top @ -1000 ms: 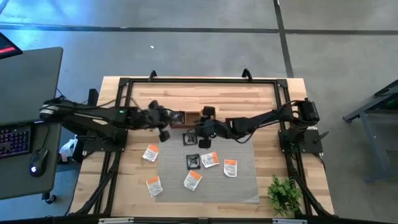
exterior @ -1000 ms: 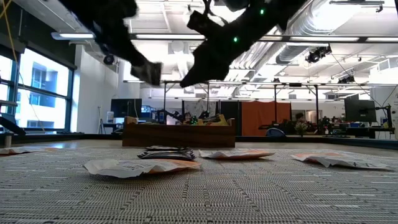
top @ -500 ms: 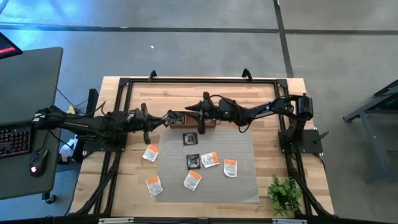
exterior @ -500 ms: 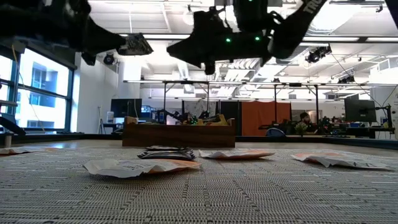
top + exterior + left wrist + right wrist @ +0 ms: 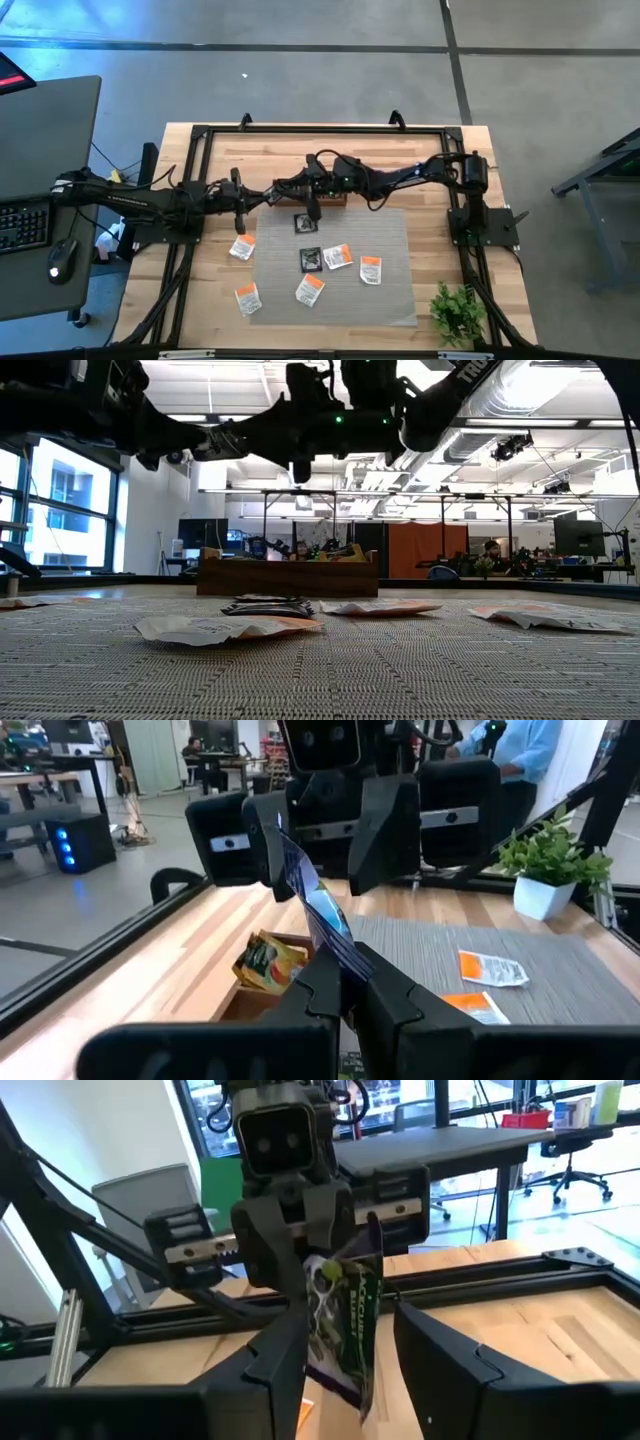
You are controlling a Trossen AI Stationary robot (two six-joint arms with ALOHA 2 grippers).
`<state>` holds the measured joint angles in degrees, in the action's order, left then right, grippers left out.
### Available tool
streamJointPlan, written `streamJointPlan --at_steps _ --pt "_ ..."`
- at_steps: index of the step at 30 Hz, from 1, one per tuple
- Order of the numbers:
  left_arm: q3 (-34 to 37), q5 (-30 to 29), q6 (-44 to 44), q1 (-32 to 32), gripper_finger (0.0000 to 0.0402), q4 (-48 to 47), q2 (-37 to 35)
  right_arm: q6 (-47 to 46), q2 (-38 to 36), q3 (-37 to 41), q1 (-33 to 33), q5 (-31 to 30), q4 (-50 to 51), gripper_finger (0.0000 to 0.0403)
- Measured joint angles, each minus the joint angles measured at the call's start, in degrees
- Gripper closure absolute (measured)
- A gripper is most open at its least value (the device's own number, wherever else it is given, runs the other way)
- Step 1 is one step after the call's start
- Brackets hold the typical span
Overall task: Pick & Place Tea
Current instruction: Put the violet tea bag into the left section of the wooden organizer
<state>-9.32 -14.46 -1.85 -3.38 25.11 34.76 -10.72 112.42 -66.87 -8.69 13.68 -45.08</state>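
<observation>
My left gripper (image 5: 266, 191) reaches in level from the table's left, above the wooden box (image 5: 333, 199), and is shut on a black tea sachet (image 5: 318, 910). My right gripper (image 5: 355, 1365) faces it from the right and is open. Its two fingers stand on either side of the sachet's free end (image 5: 345, 1345). More tea sachets lie flat on the grey mat (image 5: 390, 300): two black ones (image 5: 303, 222) (image 5: 310, 260) and several white-and-orange ones (image 5: 338, 257). A yellow-brown sachet (image 5: 265, 960) lies in the box. My left gripper pinches one end of the black sachet (image 5: 338, 948) between its two fingertips, coming level from the table's left. The sachet stands on edge, sticks out past the fingertips toward my right gripper and is lifted clear above the box. My right gripper flanks the sachet's free end; I cannot tell whether either of its fingers (image 5: 285, 1350) touches the sachet.
A black frame (image 5: 320, 130) runs around the table top. A small potted plant (image 5: 458, 312) stands at the near right corner. A desk with a keyboard (image 5: 25, 225) stands beyond the table's left edge. In the left wrist view a person (image 5: 520, 750) is behind the table.
My left gripper has drawn back toward the table's left edge, risen a little and tipped up from a downward slant to level, keeping the black sachet. My right gripper has risen from over the mat, swung to level and moved toward the left gripper until its fingers flank the sachet.
</observation>
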Motion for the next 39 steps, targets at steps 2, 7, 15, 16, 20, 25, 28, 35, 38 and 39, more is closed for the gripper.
streamJointPlan --at_steps 2,7,15,16,20,25,28,35,38,39 --pt "0.0 -0.02 0.12 0.0 0.0396 0.94 0.0 0.07 0.0 0.0 0.0 -0.01 0.42 0.0252" --pt "0.0 -0.04 0.2 0.0 0.0396 1.34 -0.02 0.18 0.02 0.07 0.0 -0.16 1.61 0.0262" --pt "0.0 -1.85 0.22 -0.02 0.0396 0.66 -0.04 2.0 0.0 0.07 0.0 -0.2 1.41 0.0356" --pt "0.0 -2.83 0.2 -0.04 0.0396 -0.04 -0.04 2.4 0.0 0.07 0.0 -0.23 1.54 0.0371" --pt "-0.11 -5.73 0.16 -0.04 0.0396 -2.51 -0.04 4.36 0.0 0.07 0.02 -0.44 1.9 0.0395" --pt "-0.1 -6.12 0.16 -0.02 0.0376 -3.52 0.0 4.74 0.0 0.07 0.07 -0.36 2.44 0.0396" --pt "-0.04 -6.34 0.14 0.0 0.0339 -4.1 0.04 4.76 0.0 0.07 0.08 -0.21 2.72 0.0399" --pt "-0.04 -6.34 -1.42 0.0 0.0253 -4.86 0.0 6.08 -0.02 0.07 0.09 -0.33 7.41 0.0399" --pt "-0.04 -6.34 -1.48 0.0 0.0234 -5.95 0.0 7.23 -0.16 0.07 0.04 -1.47 12.24 0.0401" --pt "-0.04 -6.34 -1.64 0.0 0.0231 -6.13 0.0 7.77 -0.2 0.07 0.06 -1.43 13.43 0.0401"
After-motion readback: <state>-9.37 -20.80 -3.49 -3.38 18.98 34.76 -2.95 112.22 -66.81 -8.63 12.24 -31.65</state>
